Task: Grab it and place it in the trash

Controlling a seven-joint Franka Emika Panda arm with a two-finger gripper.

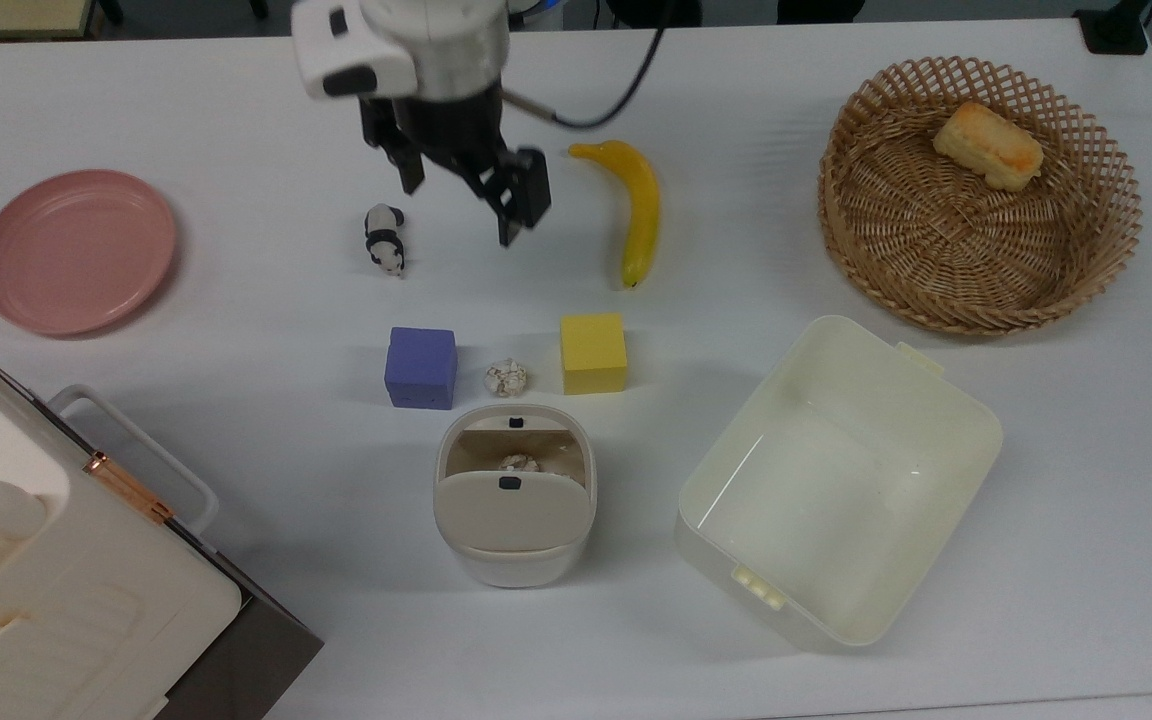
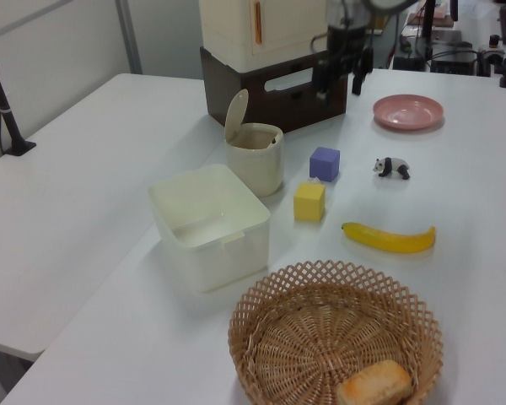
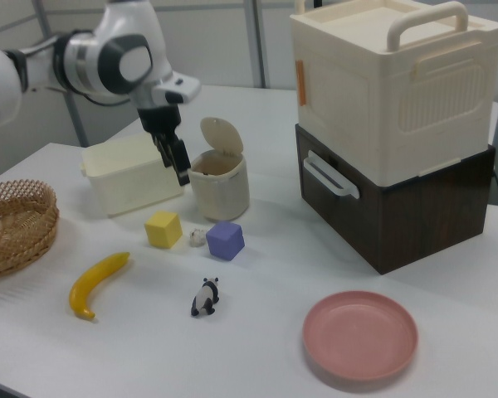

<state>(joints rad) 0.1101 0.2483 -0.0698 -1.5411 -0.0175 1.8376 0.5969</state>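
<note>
While the hand is held above the tabletop with its two fingers spread apart and nothing between them, the approach step of the task is judged to be in hand. In the top view the hand is seen between the panda figure and the banana, well apart from the paper wad. The wad is seen lying on the tabletop in the gap between the purple cube and the yellow cube, just beside the open mouth of the trash bin, whose flap lid is raised. For the next move, a descent into the narrow gap is judged necessary, fingers aligned so that neither cube is struck.
</note>
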